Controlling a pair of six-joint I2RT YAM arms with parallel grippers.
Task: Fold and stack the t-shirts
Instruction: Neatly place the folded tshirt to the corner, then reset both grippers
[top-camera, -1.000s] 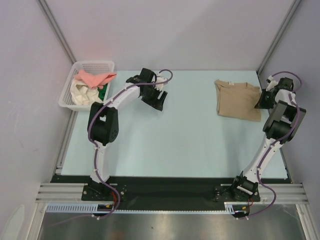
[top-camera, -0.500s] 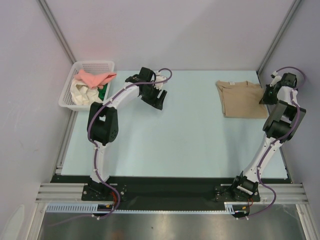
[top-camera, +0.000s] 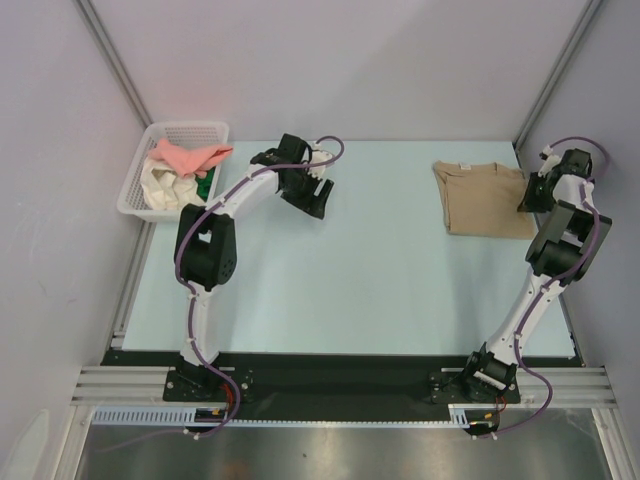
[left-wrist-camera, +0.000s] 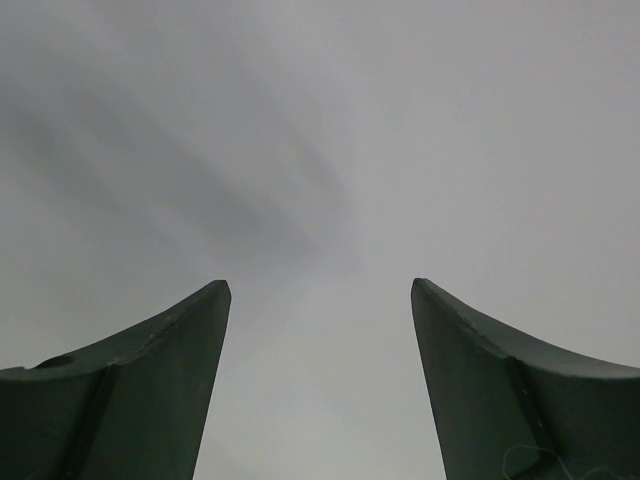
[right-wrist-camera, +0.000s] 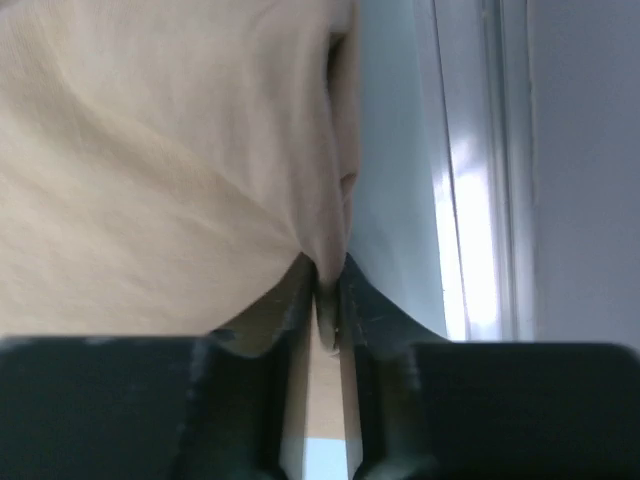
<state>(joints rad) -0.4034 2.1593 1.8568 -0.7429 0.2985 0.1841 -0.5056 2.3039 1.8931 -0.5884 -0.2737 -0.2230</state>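
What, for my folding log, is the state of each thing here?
tan t-shirt: folded, flat on table, right edge pinched.
right gripper: shut on tan t-shirt.
left gripper: open, empty.
pink shirt: crumpled in basket.
cream shirt: crumpled in basket.
green shirt: crumpled, mostly hidden.

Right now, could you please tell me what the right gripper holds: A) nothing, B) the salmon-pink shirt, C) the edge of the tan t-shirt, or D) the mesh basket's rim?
C: the right wrist view shows the right gripper shut on an edge of the tan t-shirt.
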